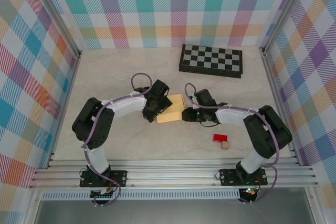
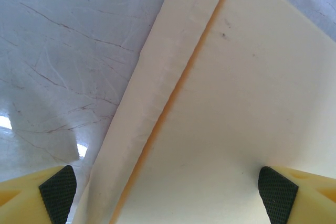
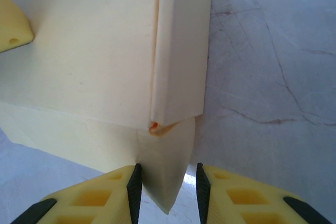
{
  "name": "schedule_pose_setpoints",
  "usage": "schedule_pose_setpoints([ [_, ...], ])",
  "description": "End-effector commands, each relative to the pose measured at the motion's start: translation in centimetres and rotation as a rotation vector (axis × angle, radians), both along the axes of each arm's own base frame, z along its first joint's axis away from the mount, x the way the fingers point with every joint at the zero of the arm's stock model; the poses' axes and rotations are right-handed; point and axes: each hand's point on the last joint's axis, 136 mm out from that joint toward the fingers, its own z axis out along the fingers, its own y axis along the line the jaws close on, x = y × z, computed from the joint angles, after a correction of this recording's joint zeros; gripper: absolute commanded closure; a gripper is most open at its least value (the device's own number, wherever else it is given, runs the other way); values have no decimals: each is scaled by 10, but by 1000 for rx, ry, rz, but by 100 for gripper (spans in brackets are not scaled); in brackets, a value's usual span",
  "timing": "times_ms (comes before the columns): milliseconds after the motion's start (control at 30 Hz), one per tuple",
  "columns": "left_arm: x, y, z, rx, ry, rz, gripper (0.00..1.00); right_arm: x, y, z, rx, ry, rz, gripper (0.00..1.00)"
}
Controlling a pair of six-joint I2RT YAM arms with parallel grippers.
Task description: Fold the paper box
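Note:
The paper box (image 1: 170, 109) is a pale yellow-orange cardboard box lying on the table's middle between both arms. My left gripper (image 1: 157, 106) is at its left end. In the left wrist view this gripper (image 2: 168, 198) is open wide, its pads (image 2: 277, 195) straddling the box's broad face (image 2: 236, 103) and a folded side strip. My right gripper (image 1: 188, 113) is at the box's right end. In the right wrist view it (image 3: 167, 192) stands partly open around a pointed end flap (image 3: 165, 166). The flap touches the left pad, with a gap to the right pad.
A black-and-white checkerboard (image 1: 211, 60) lies at the back right. A small red block (image 1: 220, 138) and a tan block (image 1: 226, 145) sit at the front right, near the right arm. Plaid walls enclose the table on three sides.

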Motion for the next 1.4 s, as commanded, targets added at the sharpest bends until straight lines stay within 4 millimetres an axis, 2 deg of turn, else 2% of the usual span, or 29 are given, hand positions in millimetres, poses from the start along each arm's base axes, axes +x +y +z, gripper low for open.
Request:
schedule_pose_setpoints([
  [0, -35, 30, -39, 160, 159, -16, 8, -10, -15, -6, -42, 36, -23, 65],
  [233, -35, 32, -40, 168, 161, -17, 8, 0, -13, -5, -35, 31, -26, 74],
  [567, -34, 29, -41, 164, 168, -30, 8, 10, -9, -26, -26, 57, -26, 88],
  [700, -34, 28, -39, 167, 169, -42, 8, 17, -12, -37, -67, 47, -36, 86],
  [833, -34, 32, -37, 177, 166, -44, 8, 18, -22, -44, -109, 49, -64, 76],
  [933, -33, 35, -37, 183, 164, -40, 8, 16, -23, -39, -89, 50, -73, 74],
  [1133, -32, 36, -37, 185, 166, -37, 8, 8, -22, -12, -36, 68, -78, 74],
  [1300, -30, 35, -36, 183, 161, -36, 8, -2, -29, 4, -42, 81, -95, 76],
  [1367, -29, 34, -36, 181, 162, -37, 8, -4, -28, 7, -31, 93, -101, 81],
])
